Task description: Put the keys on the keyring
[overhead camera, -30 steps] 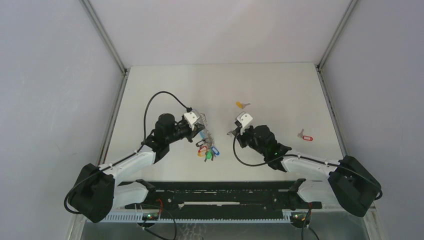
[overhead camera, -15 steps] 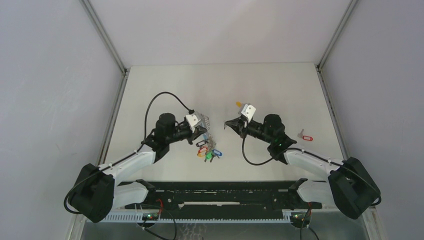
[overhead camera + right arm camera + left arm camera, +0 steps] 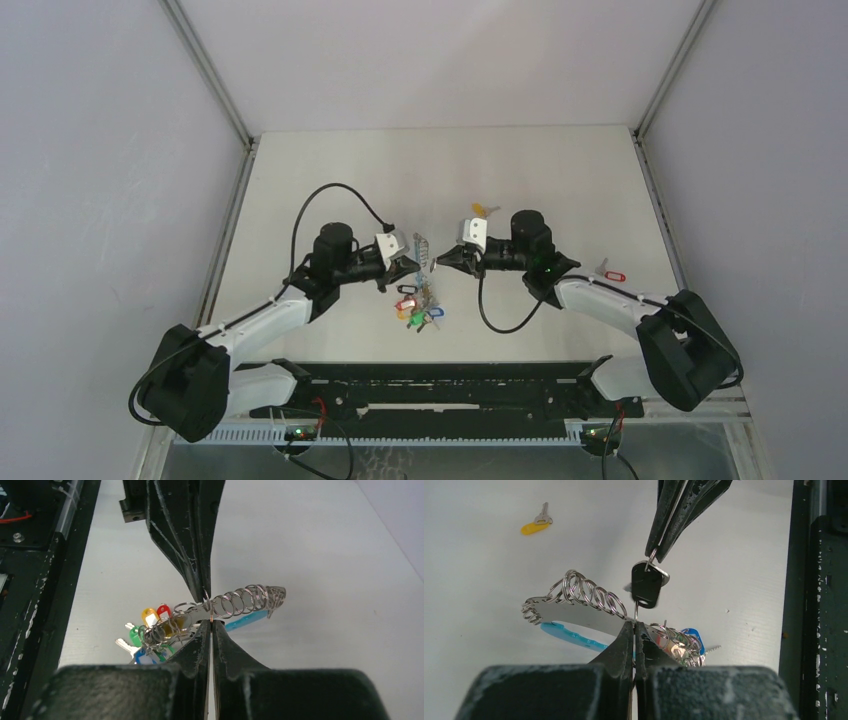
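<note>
Two pincers were nose to nose mid-table; left gripper (image 3: 408, 264) was clamped fully shut on the keyring (image 3: 584, 596), its coloured tags (image 3: 420, 308) trailing at 6 o'clock; right gripper (image 3: 440, 262) was pinched tight on the black-tagged key (image 3: 646, 584), right at the keyring's metal strip; yellow-tagged key (image 3: 484, 210) lay at its 1 o'clock, red-tagged key (image 3: 610, 272) out at 3 o'clock.

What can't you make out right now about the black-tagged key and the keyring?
- Whether the black-tagged key is threaded onto the keyring: left wrist view, tag and left gripper cover the junction; top view too small.
- That key in right wrist view: hidden behind the right gripper.
- Red-tagged key: only in top view, too small for detail.
</note>
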Controlling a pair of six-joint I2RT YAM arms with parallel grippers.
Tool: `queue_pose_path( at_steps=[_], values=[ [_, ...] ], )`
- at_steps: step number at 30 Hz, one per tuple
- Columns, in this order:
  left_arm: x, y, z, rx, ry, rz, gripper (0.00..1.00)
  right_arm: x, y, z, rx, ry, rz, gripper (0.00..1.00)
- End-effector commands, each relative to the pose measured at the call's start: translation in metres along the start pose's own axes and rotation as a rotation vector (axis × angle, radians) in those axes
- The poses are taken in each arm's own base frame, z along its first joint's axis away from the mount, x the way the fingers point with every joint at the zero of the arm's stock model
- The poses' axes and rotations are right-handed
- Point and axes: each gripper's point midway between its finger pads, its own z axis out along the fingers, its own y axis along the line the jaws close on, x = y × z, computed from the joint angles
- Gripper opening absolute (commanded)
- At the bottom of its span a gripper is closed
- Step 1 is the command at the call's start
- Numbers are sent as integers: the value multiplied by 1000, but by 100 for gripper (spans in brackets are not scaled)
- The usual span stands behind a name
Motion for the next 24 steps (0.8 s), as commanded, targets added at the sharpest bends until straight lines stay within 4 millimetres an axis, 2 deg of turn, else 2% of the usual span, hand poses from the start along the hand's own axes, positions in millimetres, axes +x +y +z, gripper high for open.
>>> queue_pose_path(
  at_steps=[1, 9, 16, 24],
  values=[
    [-35, 2, 1, 33, -104, 132, 0, -18, 6, 3, -89, -43, -108, 0],
    [-28, -4, 0, 59, -125, 240, 0, -12, 12, 7, -160, -31, -138, 0],
    [-18, -9, 1, 94, -111, 297, 0, -3, 8, 8, -154, -9, -150, 0],
    [-6, -11, 6, 110, -61, 321, 0, -3, 7, 6, -150, -1, -168, 0]
  ],
)
